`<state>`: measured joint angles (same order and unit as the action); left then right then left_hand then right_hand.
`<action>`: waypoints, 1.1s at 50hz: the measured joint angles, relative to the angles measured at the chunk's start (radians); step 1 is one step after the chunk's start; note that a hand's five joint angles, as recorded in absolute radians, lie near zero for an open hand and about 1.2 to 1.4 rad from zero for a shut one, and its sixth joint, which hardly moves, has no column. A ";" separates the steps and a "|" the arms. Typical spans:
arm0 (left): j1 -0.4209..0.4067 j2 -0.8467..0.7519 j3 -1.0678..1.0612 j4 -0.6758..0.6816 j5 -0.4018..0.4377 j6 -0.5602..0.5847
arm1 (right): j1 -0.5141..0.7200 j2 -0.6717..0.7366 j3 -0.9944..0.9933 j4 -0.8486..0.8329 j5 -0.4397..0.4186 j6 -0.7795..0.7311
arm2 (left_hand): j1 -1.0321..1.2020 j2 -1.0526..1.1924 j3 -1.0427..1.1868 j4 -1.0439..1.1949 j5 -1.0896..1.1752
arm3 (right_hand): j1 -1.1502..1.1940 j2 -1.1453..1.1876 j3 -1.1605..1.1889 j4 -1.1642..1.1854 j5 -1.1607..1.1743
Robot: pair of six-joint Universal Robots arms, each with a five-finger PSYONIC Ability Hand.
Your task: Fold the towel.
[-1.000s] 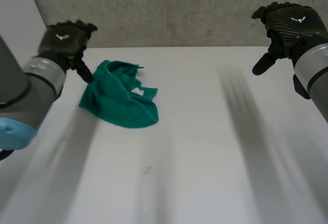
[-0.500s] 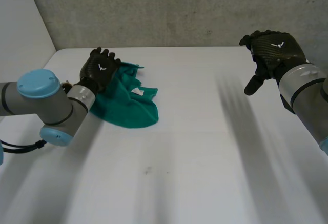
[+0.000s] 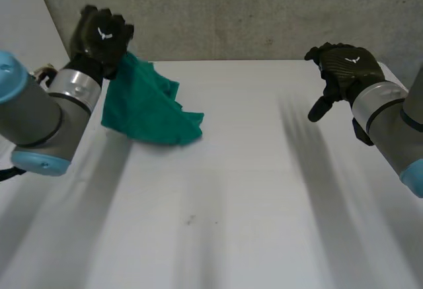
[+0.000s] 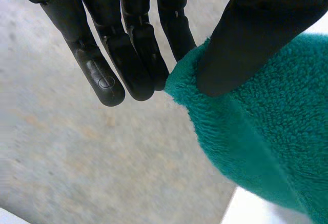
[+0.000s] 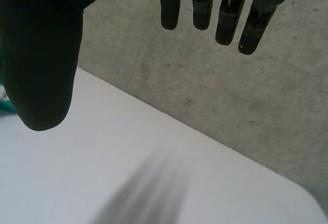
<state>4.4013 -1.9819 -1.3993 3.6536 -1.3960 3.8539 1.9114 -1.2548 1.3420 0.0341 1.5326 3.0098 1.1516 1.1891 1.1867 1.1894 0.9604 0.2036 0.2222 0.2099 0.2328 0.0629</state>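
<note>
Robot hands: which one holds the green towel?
The left robot hand, pinching the towel between thumb and fingers; the right robot hand hangs open, well apart.

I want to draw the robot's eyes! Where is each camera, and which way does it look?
Head view: between and behind the arms, looking down at the white table; shows both arms, the left robot hand holding the green towel, the right robot hand open.
Left wrist view: on the left wrist, looking along the palm at the grey wall; shows fingers and thumb pinching the towel.
Right wrist view: on the right wrist, facing wall and table; shows open fingers and thumb.
Shared: head and left wrist views both show the pinched towel.
</note>
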 measured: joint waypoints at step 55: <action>-0.108 0.493 -0.233 -0.029 -0.036 -0.092 | 0.279 0.613 -0.826 0.072 -0.206 0.468 | 0.000 0.007 0.005 0.005 0.000 | 0.754 0.949 0.967 0.954 0.907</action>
<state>4.2934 -1.4890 -1.6322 3.6248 -1.4318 3.7624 2.1907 -0.6421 0.5157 0.1056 1.3265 3.4780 1.1516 1.1964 1.1917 1.1941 0.9604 0.9571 1.1716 1.1773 1.1866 0.9699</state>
